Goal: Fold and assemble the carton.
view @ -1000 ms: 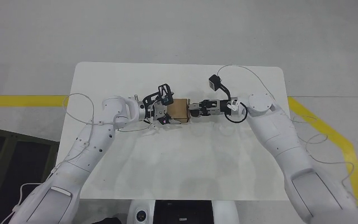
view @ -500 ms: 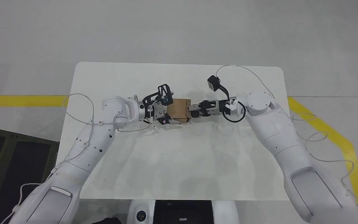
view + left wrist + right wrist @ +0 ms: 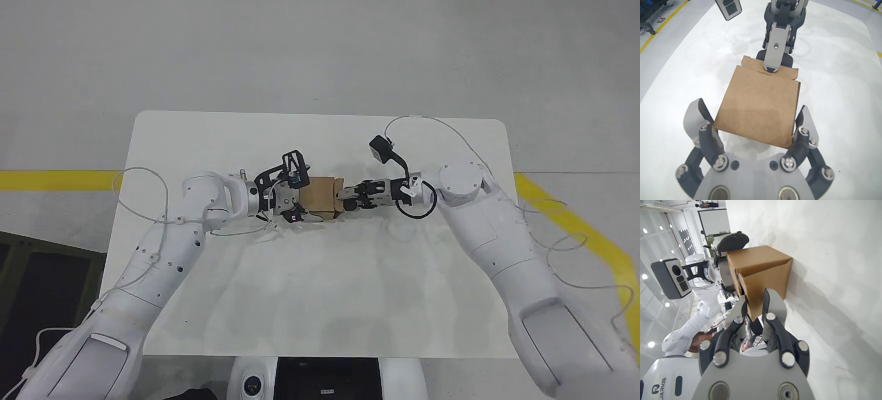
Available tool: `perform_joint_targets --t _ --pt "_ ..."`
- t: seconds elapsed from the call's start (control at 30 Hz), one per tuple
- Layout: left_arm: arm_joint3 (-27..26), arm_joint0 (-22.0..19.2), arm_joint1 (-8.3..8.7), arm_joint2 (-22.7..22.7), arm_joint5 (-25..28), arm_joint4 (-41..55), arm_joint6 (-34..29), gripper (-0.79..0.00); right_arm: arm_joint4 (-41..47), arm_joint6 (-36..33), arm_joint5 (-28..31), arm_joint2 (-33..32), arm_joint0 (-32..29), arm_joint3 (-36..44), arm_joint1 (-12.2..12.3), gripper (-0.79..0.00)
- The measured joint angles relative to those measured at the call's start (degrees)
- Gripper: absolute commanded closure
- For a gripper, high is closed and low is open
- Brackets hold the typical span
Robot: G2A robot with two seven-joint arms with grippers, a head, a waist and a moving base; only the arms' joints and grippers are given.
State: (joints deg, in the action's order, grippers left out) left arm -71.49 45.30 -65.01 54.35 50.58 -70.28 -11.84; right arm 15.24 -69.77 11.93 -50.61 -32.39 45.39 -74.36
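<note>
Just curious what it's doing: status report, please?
Left gripper clamped on carton sides. Right gripper closing around end flap. Flap not yet tucked. No obstruction seen.

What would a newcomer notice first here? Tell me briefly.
A brown carton sits in the middle of the white table, caught between both arms. The left gripper straddles one end with a finger against each side wall, while the right gripper closes around a flap at the opposite end.
</note>
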Motion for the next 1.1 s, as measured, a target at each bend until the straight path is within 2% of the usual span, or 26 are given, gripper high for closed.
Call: perform_joint_targets --t 0.43,0.57,0.63,0.73,1.03,1.1 --pt "-0.8 0.6 0.17 0.4 -0.2 -0.4 -0.1 -0.785 -0.7 -0.4 -0.8 1.2 0.9 1.0 -0.7 -0.126" --pt "-1.0 0.7 0.21 0.4 0.0 -0.5 -0.1 -0.785 -0.5 -0.9 -0.1 1.5 1.3 1.0 -1.0 -0.169" --pt "-1.0 0.8 0.22 0.5 0.0 -0.5 -0.1 -0.785 -0.2 -1.3 0.3 1.5 1.4 0.8 -1.0 -0.219" --pt "-1.0 0.8 0.22 0.5 0.0 -0.4 -0.3 -0.785 0.3 -1.7 0.6 1.2 1.4 0.1 -1.0 -0.24" --pt "-1.0 0.7 0.19 0.4 -0.1 -0.5 -0.3 -0.785 0.9 -2.2 1.6 -1.3 0.4 1.1 0.0 -0.209" --pt "-1.0 0.7 0.19 0.4 -0.1 -0.5 -0.2 -0.785 0.9 -2.2 1.4 -1.9 0.0 1.5 0.3 -0.172"
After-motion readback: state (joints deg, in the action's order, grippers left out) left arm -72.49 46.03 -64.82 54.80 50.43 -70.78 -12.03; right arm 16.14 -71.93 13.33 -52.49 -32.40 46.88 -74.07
